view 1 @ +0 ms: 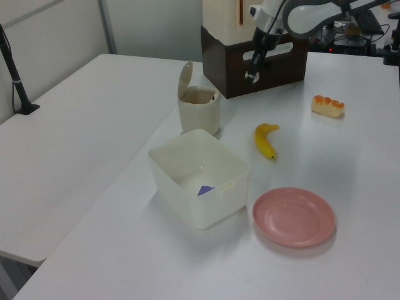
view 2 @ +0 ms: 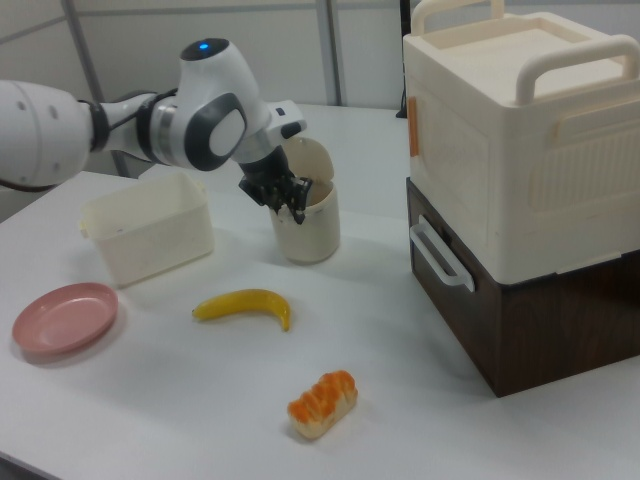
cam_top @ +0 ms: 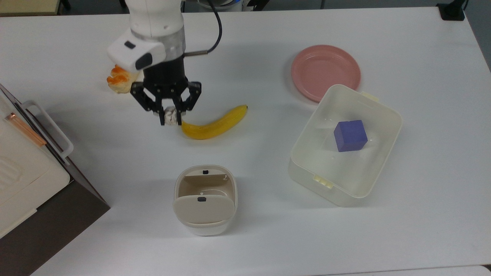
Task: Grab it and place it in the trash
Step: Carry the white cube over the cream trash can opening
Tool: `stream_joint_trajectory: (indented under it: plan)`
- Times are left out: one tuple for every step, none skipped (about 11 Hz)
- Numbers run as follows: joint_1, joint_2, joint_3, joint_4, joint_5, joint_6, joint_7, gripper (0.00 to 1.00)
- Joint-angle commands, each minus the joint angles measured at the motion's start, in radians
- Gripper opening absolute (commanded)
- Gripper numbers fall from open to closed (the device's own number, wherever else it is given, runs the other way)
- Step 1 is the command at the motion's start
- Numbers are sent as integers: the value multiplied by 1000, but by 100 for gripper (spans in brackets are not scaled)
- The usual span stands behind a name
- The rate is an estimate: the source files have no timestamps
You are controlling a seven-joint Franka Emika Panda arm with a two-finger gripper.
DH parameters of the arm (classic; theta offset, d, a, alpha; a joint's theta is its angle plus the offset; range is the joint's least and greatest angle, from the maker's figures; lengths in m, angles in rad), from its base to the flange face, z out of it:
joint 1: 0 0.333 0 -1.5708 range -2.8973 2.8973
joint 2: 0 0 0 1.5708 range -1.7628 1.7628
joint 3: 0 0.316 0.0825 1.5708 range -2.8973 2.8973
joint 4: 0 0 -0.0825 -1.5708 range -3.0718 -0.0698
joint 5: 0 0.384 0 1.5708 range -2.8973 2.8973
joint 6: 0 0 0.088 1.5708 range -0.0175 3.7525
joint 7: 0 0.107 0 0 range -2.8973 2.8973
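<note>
Gripper (cam_top: 169, 119), centre-left of the top view: jaws closed on tiny crumpled whitish paper ball (cam_top: 171, 114), held above white worktop (cam_top: 268, 237). Cream-beige flap-lid bin (cam_top: 205, 199), lower centre, bare worktop around. Right view: gripper (view 2: 290, 203) in front of bin (view 2: 308, 215).

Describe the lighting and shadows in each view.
Top view: even overhead light, soft shadows on the white table beside the cream swing-lid bin and translucent white box. Left view: faint sheen on the pink plate. Right view: soft shadow under the yellow banana.
</note>
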Motion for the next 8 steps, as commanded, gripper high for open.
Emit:
stream_joint_trajectory:
  plan:
    - [31, 138, -7, 113, -61, 126, 25, 34]
    - [48, 150, -10, 115, -72, 157, 24, 34]
    - [62, 152, -15, 115, -75, 161, 24, 33]
    - [65, 168, -15, 119, -78, 162, 24, 33]
    - [65, 190, -15, 159, -78, 164, 24, 33]
    - [68, 211, -15, 191, -78, 164, 24, 33]
    - [79, 228, -15, 217, -78, 171, 24, 33]
    - [91, 242, -15, 233, -78, 190, 24, 33]
